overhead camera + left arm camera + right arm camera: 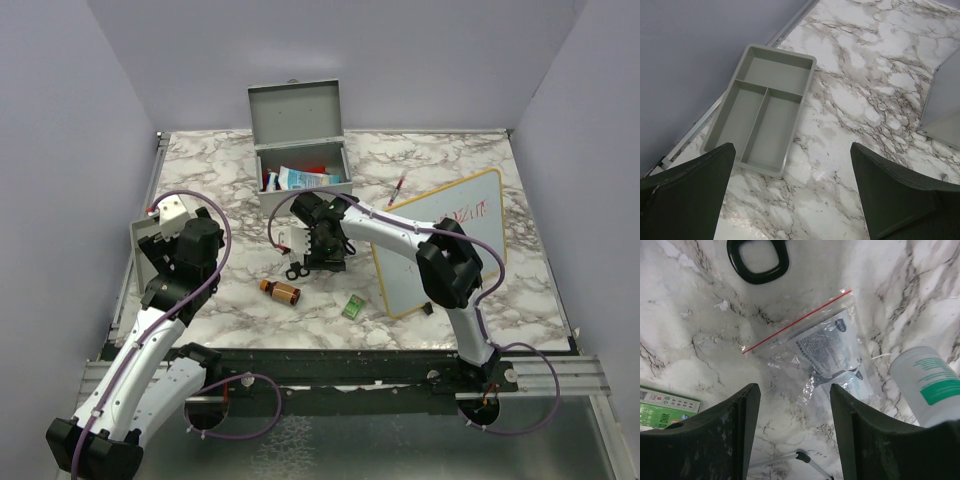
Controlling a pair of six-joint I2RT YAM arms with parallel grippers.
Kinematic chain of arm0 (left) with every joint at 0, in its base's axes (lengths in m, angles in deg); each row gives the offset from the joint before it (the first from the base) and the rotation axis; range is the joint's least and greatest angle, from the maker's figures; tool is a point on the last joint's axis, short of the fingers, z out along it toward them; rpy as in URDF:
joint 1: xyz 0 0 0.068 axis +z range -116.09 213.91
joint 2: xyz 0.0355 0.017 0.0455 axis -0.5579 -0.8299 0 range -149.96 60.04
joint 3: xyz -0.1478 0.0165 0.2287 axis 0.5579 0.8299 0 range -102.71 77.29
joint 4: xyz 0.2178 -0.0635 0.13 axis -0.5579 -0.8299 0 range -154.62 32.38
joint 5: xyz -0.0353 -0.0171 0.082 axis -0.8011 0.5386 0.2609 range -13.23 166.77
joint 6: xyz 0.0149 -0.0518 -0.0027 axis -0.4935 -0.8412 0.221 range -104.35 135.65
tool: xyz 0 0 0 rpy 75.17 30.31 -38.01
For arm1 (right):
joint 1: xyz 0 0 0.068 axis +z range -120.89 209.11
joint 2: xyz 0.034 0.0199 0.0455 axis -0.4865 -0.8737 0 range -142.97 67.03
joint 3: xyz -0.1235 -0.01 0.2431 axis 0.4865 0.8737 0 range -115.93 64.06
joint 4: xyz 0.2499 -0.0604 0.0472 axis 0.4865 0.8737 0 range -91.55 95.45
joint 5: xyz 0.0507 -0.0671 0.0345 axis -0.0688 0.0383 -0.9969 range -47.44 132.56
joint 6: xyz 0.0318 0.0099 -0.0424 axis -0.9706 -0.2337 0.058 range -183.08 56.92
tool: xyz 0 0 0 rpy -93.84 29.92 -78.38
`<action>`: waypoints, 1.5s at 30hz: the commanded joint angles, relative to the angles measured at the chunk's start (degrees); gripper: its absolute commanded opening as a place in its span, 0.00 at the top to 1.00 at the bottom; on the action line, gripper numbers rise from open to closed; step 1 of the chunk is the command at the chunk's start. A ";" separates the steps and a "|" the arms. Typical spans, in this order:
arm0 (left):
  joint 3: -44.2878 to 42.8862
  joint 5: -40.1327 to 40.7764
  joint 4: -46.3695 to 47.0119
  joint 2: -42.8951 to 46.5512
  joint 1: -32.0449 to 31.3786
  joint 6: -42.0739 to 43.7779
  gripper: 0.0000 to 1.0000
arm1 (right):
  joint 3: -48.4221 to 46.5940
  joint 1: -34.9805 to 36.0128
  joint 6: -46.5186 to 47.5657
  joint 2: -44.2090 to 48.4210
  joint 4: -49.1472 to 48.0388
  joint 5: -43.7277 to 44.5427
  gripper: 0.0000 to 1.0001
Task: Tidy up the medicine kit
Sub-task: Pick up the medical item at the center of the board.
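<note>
medicine kit (300, 195), grey metal rectangular box, sits at far centre of the white marble table (530, 290); hinged lid stands upright behind it; white, blue and red tubes and packets heaped inside.

right gripper (792, 390): jaws part open, nothing between them, nothing held; top view puts it just on the near side of the kit's front wall, pointing down at the table; kit itself is outside its wrist view. seen through the gap: clear zip bag with red seal strip (825, 350) holding printed sachets, flat on the marble; white bottle with green label (927, 385) lies just right of the bag, partly behind the right finger; black plastic scissor loop (760, 278) beyond the bag; green printed carton (665, 407) at left, partly behind the left finger.

left gripper (791, 147): jaws at full spread, holding nothing; well apart from the kit, off to its near left at the table's left edge; shallow grey divided tray (775, 75) lies on the marble beyond the fingertips, one cross compartment plus two long ones.

top view also: amber bottle with orange cap (282, 291) nearer than the right gripper; wood-framed whiteboard (470, 210) right of it, partly under the right arm.
</note>
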 commanded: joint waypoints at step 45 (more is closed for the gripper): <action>0.58 -0.91 2.51 4.10 -1.22 4.13 0.01 | 4.47 1.17 1.53 9.50 -11.80 -11.06 0.99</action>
